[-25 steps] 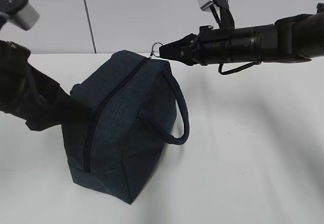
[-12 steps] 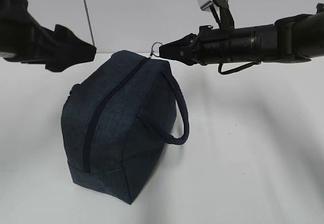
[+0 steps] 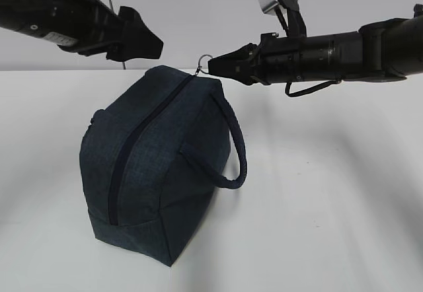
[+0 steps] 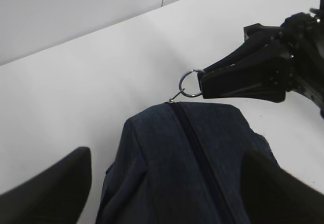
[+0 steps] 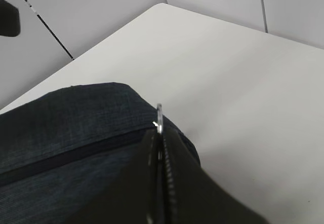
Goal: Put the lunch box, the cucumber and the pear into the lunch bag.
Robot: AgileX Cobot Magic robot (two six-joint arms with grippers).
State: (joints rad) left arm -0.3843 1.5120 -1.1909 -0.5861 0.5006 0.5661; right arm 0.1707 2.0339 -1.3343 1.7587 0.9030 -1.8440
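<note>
Pinching ring pull (image 4: 191,83), right pincer (image 3: 213,67) clenched, left pincer (image 3: 151,44) released above lunch bag (image 3: 158,166)

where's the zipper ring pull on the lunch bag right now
The metal ring pull sits at the top far end of the navy lunch bag, just right of centre in the exterior view, pinched in the shut right gripper.

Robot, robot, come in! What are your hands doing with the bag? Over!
Right gripper shut on the zipper ring. Left gripper open, above the lunch bag, holding nothing. Zipper closed. Nothing in the way.
</note>
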